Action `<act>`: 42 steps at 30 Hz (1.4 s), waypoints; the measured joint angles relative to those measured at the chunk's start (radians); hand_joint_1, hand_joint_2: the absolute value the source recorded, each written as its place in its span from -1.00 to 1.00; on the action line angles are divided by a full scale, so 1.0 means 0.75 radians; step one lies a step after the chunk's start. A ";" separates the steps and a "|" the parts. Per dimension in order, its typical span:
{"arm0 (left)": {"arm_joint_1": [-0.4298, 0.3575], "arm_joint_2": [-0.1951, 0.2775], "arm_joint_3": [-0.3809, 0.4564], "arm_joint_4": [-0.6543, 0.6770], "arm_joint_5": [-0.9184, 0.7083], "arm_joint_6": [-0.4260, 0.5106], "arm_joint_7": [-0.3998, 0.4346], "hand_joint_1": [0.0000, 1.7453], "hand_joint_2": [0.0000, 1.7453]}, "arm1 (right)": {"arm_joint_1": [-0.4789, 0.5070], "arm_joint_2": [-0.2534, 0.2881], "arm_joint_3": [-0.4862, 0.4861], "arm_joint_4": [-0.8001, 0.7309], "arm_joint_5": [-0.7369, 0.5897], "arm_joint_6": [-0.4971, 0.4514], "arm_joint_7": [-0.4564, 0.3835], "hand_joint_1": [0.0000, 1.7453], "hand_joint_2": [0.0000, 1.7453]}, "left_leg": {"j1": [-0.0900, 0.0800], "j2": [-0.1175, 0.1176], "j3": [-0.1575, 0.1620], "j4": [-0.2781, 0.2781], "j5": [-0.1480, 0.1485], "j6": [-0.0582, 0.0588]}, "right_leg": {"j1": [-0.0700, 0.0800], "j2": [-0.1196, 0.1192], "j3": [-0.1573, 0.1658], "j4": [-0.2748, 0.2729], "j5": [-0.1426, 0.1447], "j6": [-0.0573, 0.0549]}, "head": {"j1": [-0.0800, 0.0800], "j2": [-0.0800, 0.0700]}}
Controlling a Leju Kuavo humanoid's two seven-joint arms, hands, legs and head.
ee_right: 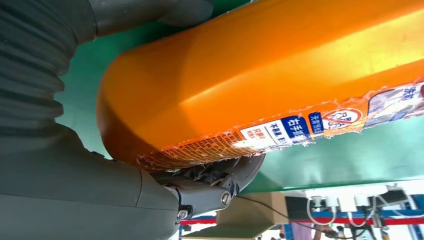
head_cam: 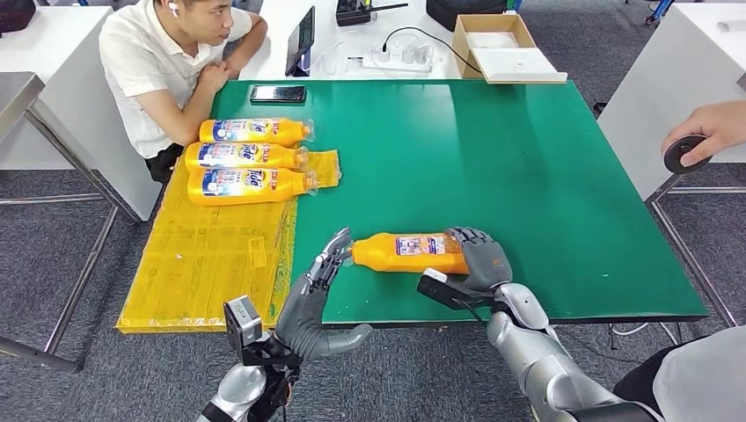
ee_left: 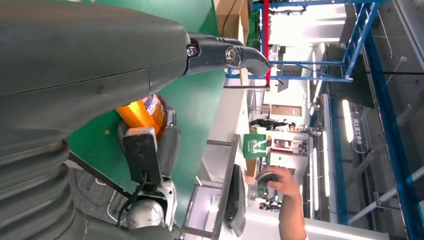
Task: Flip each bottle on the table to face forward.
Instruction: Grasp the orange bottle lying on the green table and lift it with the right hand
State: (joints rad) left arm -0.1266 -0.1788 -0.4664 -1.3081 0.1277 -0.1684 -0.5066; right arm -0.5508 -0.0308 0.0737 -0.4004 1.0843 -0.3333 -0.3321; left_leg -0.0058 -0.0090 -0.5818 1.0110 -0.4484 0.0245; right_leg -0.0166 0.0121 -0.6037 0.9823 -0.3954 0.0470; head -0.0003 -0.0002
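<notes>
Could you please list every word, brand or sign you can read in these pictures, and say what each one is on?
"Tide": on the blue label of the nearest bottle of three lying on the yellow sheet.
Label of the bottle that the right hand grips: Chinese print, including "右手".
Green sign in the background: too small to read.
</notes>
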 joint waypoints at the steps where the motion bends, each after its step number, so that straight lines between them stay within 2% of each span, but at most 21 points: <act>1: -0.002 0.000 0.000 0.000 0.005 -0.006 0.000 -1.00 1.00 | -0.001 -0.004 0.010 0.002 0.005 0.020 -0.014 1.00 1.00 | 0.000 0.000 0.002 0.000 0.000 0.000 | 0.000 0.000 0.001 0.000 0.000 0.000 | 0.000 0.000; 5: 0.000 -0.001 0.000 0.000 0.004 -0.008 -0.003 -1.00 1.00 | -0.001 -0.021 0.034 0.007 0.009 0.079 -0.025 1.00 1.00 | 0.000 0.001 0.006 0.000 0.000 0.000 | 0.000 0.001 0.005 0.000 0.000 0.000 | 0.000 0.000; 12: 0.001 -0.001 0.000 -0.001 0.002 0.008 -0.002 -1.00 1.00 | 0.004 -0.032 0.048 0.013 -0.006 0.091 -0.026 1.00 1.00 | 0.000 0.001 0.010 0.000 0.000 0.000 | 0.000 0.001 0.010 -0.001 0.000 0.000 | 0.000 0.000; 22: 0.002 -0.002 0.005 -0.001 0.067 0.047 0.066 -1.00 1.00 | 0.003 -0.038 0.046 0.020 -0.060 0.171 0.020 1.00 1.00 | 0.000 0.001 0.023 0.000 -0.004 0.001 | 0.001 0.001 0.017 -0.002 -0.003 0.001 | 0.000 0.000; 27: 0.015 -0.040 0.054 0.010 0.132 0.281 0.154 -1.00 1.00 | 0.033 -0.037 0.044 0.018 -0.098 0.069 0.019 1.00 1.00 | 0.000 0.000 0.022 0.000 -0.004 0.001 | 0.000 0.000 0.023 -0.002 -0.003 0.002 | 0.000 0.000; 32: 0.047 -0.081 0.150 0.027 0.205 0.585 0.170 -1.00 1.00 | 0.090 -0.023 0.026 0.002 -0.190 -0.102 -0.063 1.00 1.00 | 0.000 -0.001 0.020 0.000 -0.004 0.001 | 0.000 0.000 0.022 -0.002 -0.003 0.003 | 0.000 0.000; 37: 0.086 -0.100 0.209 0.028 0.234 0.688 0.156 -1.00 1.00 | 0.131 -0.002 -0.011 -0.036 -0.280 -0.197 -0.131 1.00 1.00 | 0.000 -0.002 0.014 0.000 -0.004 0.001 | 0.000 0.000 0.017 -0.002 -0.003 0.003 | 0.000 0.000; 42: 0.141 -0.106 0.225 0.004 0.249 0.746 0.123 -1.00 1.00 | 0.220 0.039 -0.060 -0.148 -0.417 -0.386 -0.202 1.00 1.00 | 0.000 -0.003 0.006 0.000 -0.004 0.001 | 0.000 -0.001 0.010 -0.001 -0.003 0.003 | 0.000 0.000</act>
State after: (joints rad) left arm -0.0211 -0.2583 -0.2978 -1.3049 0.3147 0.3907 -0.4147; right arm -0.3862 -0.0012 0.0291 -0.5111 0.7716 -0.6226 -0.4832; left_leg -0.0059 -0.0115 -0.5775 1.0107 -0.4513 0.0255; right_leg -0.0168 0.0115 -0.5959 0.9815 -0.3979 0.0493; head -0.0003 -0.0002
